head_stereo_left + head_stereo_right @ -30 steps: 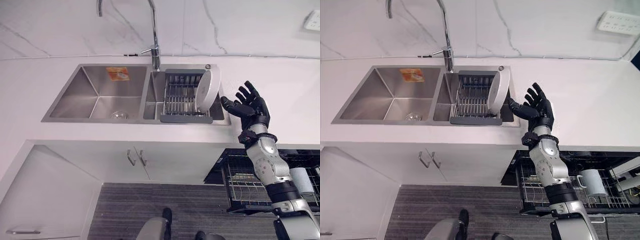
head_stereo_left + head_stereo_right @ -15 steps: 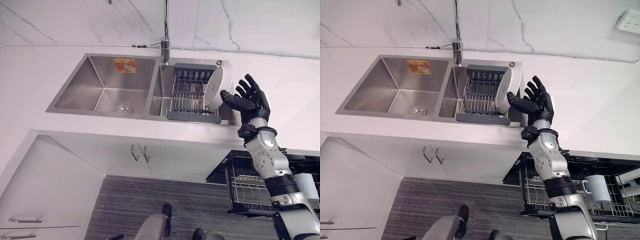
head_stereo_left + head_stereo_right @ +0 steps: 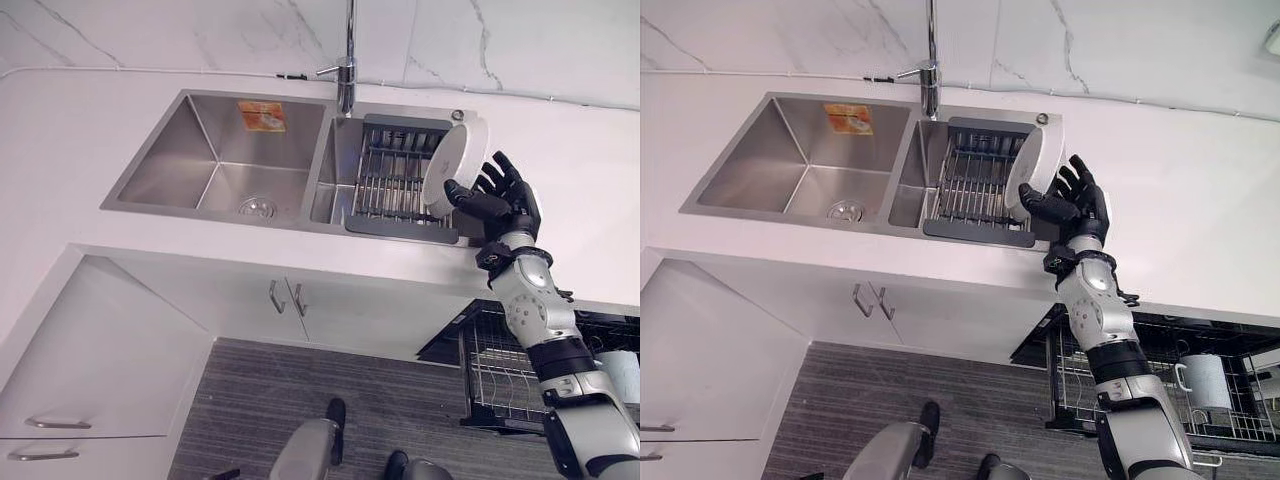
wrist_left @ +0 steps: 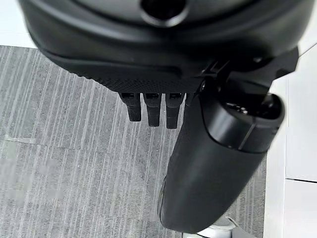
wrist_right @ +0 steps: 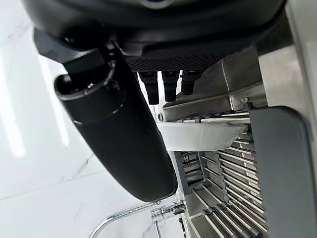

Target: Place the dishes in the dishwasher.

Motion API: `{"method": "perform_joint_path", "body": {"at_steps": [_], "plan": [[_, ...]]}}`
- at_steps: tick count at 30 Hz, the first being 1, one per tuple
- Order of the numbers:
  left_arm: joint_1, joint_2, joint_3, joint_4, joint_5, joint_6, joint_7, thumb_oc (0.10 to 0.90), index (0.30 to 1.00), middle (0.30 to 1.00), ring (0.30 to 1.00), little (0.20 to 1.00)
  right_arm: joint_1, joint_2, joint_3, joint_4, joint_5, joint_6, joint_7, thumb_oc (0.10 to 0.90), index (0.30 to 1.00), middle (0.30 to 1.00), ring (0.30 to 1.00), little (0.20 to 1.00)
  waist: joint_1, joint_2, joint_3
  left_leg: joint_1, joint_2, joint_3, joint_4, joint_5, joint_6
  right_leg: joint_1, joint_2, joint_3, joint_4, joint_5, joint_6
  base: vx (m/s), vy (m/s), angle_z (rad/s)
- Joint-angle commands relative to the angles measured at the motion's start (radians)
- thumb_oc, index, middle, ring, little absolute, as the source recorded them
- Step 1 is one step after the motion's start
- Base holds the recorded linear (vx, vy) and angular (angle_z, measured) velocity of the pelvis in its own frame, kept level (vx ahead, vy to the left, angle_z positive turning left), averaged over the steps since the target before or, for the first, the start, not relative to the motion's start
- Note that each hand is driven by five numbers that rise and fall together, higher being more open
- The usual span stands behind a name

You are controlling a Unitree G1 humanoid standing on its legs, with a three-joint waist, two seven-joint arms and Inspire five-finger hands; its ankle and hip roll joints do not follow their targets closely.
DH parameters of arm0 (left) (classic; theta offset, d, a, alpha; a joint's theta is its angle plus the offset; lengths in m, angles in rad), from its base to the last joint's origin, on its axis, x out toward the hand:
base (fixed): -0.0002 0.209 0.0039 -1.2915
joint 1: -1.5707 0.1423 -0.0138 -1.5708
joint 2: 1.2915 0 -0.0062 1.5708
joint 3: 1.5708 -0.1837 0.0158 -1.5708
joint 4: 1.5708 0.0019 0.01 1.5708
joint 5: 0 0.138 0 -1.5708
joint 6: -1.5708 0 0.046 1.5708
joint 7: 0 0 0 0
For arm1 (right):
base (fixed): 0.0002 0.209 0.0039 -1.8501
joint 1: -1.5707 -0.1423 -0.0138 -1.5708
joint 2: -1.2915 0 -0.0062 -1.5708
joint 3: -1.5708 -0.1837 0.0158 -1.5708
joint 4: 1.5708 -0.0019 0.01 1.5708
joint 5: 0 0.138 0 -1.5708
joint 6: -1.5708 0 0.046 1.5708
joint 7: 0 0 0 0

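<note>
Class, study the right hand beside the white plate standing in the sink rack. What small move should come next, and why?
Probably close the right hand on the white plate. The hand is open, with its thumb in front of the plate's face and its fingers spread at the plate's outer edge, so nothing grips the plate yet. The plate stands on edge in the drying rack, and the dishwasher rack waits pulled out below.

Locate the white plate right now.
In the left eye view the white plate stands on edge at the right end of the drying rack in the sink's right basin, with the open right hand beside it.
</note>
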Motion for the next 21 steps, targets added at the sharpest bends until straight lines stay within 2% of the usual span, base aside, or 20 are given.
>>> {"method": "perform_joint_path", "body": {"at_steps": [1,20,21], "plan": [[0.016,0.06,-0.057,-0.002,0.028,-0.011,-0.005,0.8,0.9,0.9,0.9,0.9,-0.151,-0.076,-0.03,-0.006,0.03,-0.084,0.012,0.8,0.9,0.9,0.9,0.9,0.021,0.001,-0.05,0.031,0.05,-0.051,0.02,-0.142,-0.069,-0.035,-0.064,0.003,-0.013,0.038,0.069,0.0,0.002,0.12],[0.012,0.069,-0.07,-0.008,0.04,-0.013,-0.01,0.8,0.9,0.9,0.9,0.9,-0.218,-0.089,-0.025,0.062,0.027,-0.086,-0.008,0.8,0.9,0.9,0.9,0.9,0.044,0.008,-0.034,0.014,0.039,-0.067,0.02,-0.131,-0.066,-0.031,-0.07,-0.014,-0.013,0.039,0.069,0.0,0.001,0.04],[0.012,0.07,-0.069,-0.008,0.042,-0.013,-0.012,0.8,0.9,0.9,0.9,0.9,-0.223,-0.09,-0.024,0.068,0.016,-0.093,-0.013,0.4,0.3,0.3,0.3,0.3,0.047,0.006,-0.029,0.022,0.038,-0.065,0.02,-0.136,-0.067,-0.025,-0.071,-0.012,-0.013,0.034,0.07,0.0,0.0,0.0]]}}
